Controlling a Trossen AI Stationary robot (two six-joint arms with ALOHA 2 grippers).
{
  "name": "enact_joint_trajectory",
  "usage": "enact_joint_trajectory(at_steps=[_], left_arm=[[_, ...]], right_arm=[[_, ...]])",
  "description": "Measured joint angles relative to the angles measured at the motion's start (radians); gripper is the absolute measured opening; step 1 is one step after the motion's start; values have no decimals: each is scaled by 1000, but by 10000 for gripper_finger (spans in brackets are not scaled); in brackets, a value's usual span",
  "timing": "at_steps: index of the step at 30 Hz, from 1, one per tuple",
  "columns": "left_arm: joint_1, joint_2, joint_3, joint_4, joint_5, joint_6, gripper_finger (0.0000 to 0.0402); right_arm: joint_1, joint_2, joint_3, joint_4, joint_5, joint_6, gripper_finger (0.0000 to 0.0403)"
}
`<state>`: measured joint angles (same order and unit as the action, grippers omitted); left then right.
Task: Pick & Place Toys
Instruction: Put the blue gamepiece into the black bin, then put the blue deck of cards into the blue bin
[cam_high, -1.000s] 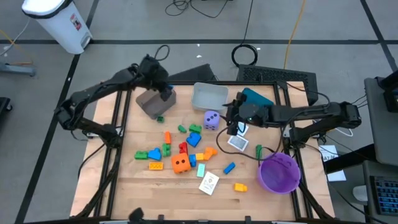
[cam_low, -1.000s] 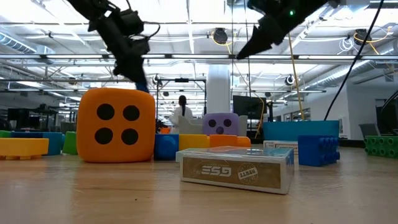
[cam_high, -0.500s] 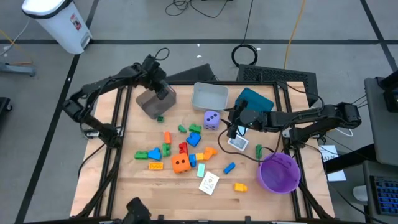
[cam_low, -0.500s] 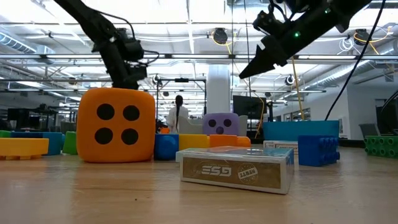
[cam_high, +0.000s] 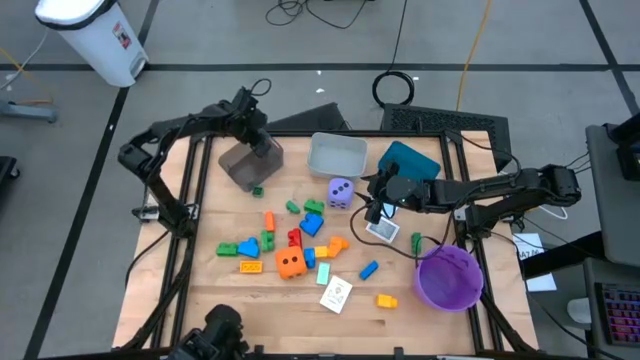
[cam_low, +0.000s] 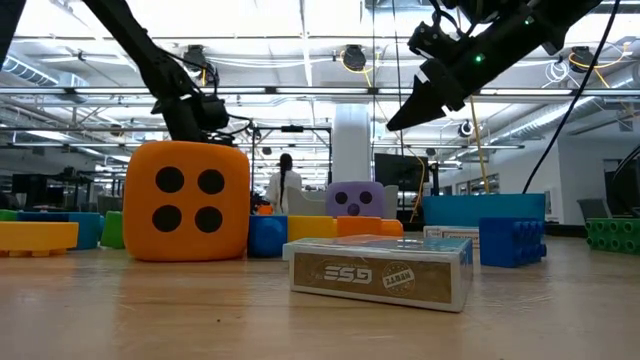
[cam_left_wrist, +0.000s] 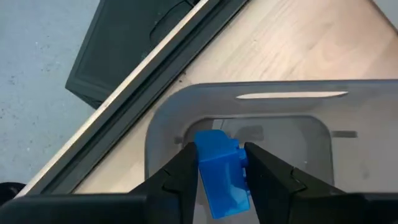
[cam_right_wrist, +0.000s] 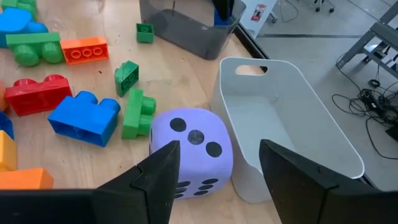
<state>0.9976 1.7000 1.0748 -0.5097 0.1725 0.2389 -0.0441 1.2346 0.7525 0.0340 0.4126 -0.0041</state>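
The wooden desk carries a loose scatter of toys in its middle, with bins along the far side: a brown bin far left, a grey bin in the centre and a teal one to its right. A purple round bowl sits at the near right.

The left hand hangs over the brown bin, its fingers pinched on a blue block directly above the bin's open mouth; the block has not been let go. The right hand hovers above the purple die, which sits just beside the grey bin's near wall, and its fingers stand apart with nothing between them.

The orange die sits toward the near middle among red, green, blue and yellow blocks. A white-blue card lies near the front, and another card lies below the right arm.

The dice look to me like the bulkiest toys, probably light and a little soft, so a grip across two opposite flat faces should hold. I would guess the hand must open close to its widest to straddle one.

The small blocks seem hard, light plastic and a bit slick. Pinching the flat sides rather than the studs looks the safer hold. The cards lie flat and thin, so an edge grip seems likely the only way.
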Motion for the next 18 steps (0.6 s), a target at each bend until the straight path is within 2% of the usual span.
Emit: enact_joint_trajectory(at_steps=[4,12,18], left_arm=[[3,0,0,14,6,-14,131],[4,-2,10,10,6,-43,196],[-3,-87,44,-54,17,-70,208]], right_arm=[[0,0,0,0,0,0,215],[0,0,0,0,0,-4,215],[0,0,0,0,0,-6,215]])
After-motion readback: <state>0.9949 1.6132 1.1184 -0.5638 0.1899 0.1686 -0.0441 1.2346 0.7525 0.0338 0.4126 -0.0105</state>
